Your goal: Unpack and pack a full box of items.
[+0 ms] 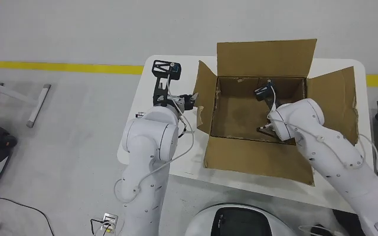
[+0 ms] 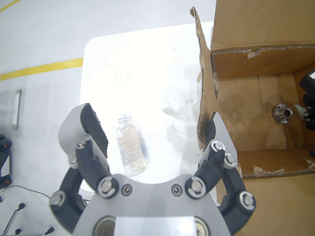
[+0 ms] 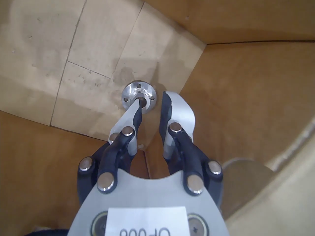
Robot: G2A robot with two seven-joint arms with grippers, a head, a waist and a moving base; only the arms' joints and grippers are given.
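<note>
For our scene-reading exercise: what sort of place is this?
Probably a robot lab or workshop: grey floor with a yellow line, a white table, a worn box holding a metal flange.

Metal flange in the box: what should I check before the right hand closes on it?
1. The right hand is open: ok.
2. The metal flange lies flat on the box floor: ok.
3. The hand straddles the flange: cannot tell; one fingertip overlaps its centre hole.
4. The left hand is open above the table, outside the box: ok.
5. The bottle lies on the table, outside the box: ok.
</note>
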